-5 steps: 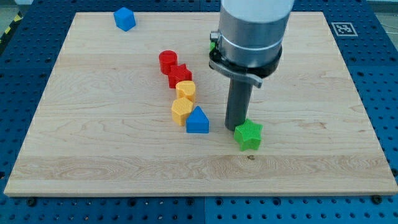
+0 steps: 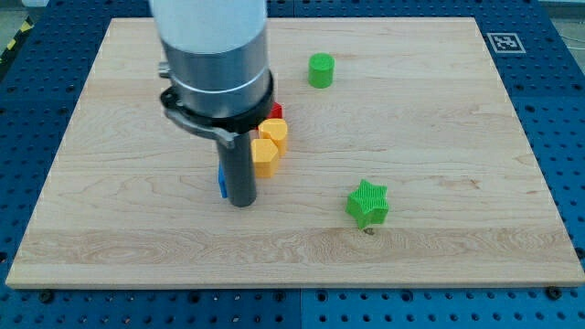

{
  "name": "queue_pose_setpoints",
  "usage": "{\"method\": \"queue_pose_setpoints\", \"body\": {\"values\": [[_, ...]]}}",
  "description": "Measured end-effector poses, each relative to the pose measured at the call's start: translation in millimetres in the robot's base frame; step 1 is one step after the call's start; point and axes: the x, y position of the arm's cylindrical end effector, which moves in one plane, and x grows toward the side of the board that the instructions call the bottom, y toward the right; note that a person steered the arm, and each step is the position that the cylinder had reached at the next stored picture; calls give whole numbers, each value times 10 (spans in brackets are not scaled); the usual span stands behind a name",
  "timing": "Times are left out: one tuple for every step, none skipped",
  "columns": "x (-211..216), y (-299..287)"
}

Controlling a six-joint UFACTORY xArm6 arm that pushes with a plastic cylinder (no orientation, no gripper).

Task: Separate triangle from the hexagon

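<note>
Standing upright on the wooden board (image 2: 439, 238), my tip (image 2: 241, 203) has bare wood toward the view's bottom edge and wide room to the view's left. I have no jaws — just a rod, holding nothing. The blue triangle (image 2: 221, 181) shows only as a sliver touching my tip's left side, mostly hidden. The yellow hexagon (image 2: 265, 157) sits just up-right of me, beside a second yellow block (image 2: 273, 132). The green star (image 2: 367, 203) lies well right.

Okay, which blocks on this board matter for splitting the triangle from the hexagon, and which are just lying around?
In the job:
blue triangle, mostly hidden behind the rod
yellow hexagon
my tip, beside the triangle

Lying about:
second yellow block
red block
green cylinder
green star
</note>
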Motion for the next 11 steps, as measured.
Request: {"method": "queue_pose_setpoints", "body": {"values": [[-7, -63], [-165, -55], [-369, -16], [-524, -16], [-646, -125], [-660, -457], [-660, -817], [-664, -1020], [-709, -1038], [-704, -1039], [-297, -1290]]}}
